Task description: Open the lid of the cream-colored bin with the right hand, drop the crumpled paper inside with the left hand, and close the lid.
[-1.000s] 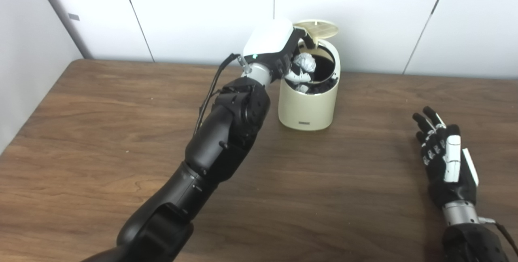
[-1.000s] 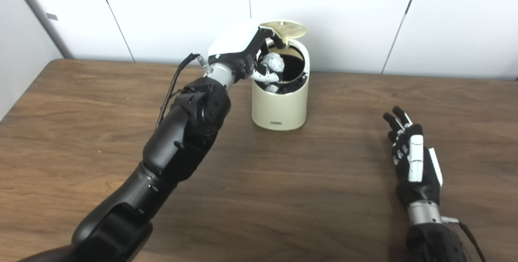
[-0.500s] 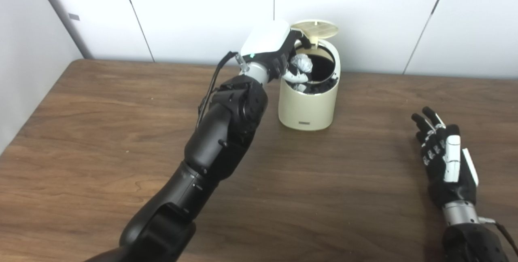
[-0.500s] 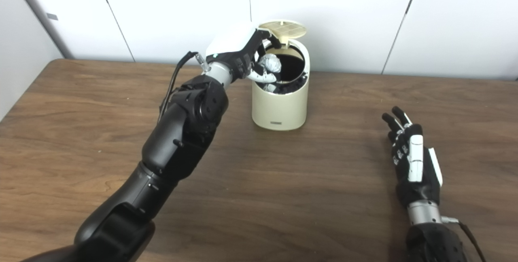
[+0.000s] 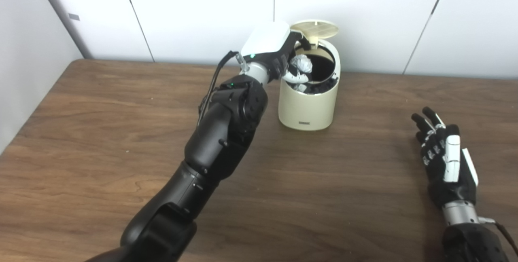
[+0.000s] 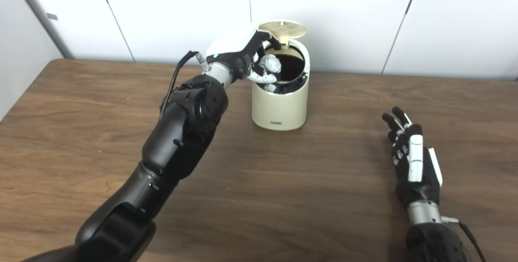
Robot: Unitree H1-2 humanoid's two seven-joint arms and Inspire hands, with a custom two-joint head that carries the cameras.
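**Over the open bin: paper about to drop**

At upper centre, the left hand [image 5: 283, 58] grips the paper [image 5: 302, 63] above the bin [image 5: 307, 104], lid [image 5: 315, 28] up. Next move, I judge: let go, withdraw. The right hand [image 5: 445, 161] hovers empty, fingers spread, at lower right above the desk [image 5: 101, 132].

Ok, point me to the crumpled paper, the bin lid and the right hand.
crumpled paper [image 5: 301, 63], left eye view, middle of the wad
bin lid [image 5: 316, 28], left eye view, ribbed underside
right hand [image 6: 415, 164], right eye view, back of the hand
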